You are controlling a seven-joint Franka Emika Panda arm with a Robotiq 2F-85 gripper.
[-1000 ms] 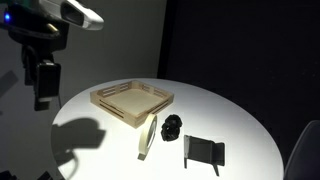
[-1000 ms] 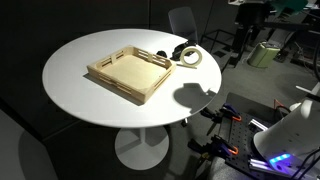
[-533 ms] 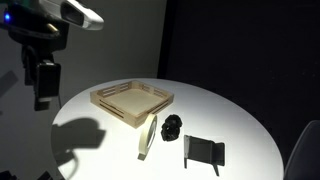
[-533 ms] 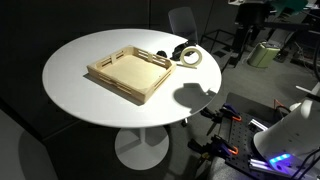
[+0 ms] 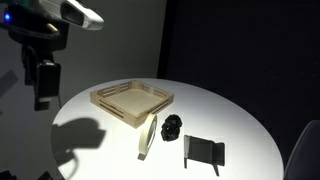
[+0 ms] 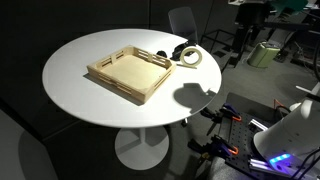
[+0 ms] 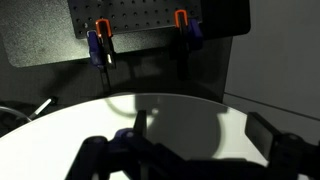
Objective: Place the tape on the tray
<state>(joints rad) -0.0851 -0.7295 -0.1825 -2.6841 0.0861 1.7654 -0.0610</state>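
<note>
**Tape sits on the table outside the tray; your arm hangs high and clear**

- The tape is on the white round table, just beside the tray's near corner. Here it shows as a thin, tall sliver, so it reads as propped on its edge and tilted. Its face and large hole show in an exterior view.
- A small black lumpy object is right next to the tape. Whether the two touch, you cannot tell.
- The light-wood tray lies flat toward the middle of the table. Its floor shows bare wood from wall to wall in both exterior views.
- A black angular stand is on the far side of the lumpy object from the tray, near the table edge.
- Your gripper hangs off the table's rim, pointing down, well apart from the tape and tray. Its shadow falls on the tabletop below.
- In the wrist view the fingers sit wide apart, one near the bottom middle and one at the lower right, so the claw is spread with nothing in it.
- That view looks across the table edge to a dark pegboard with two orange-handled clamps.
</note>
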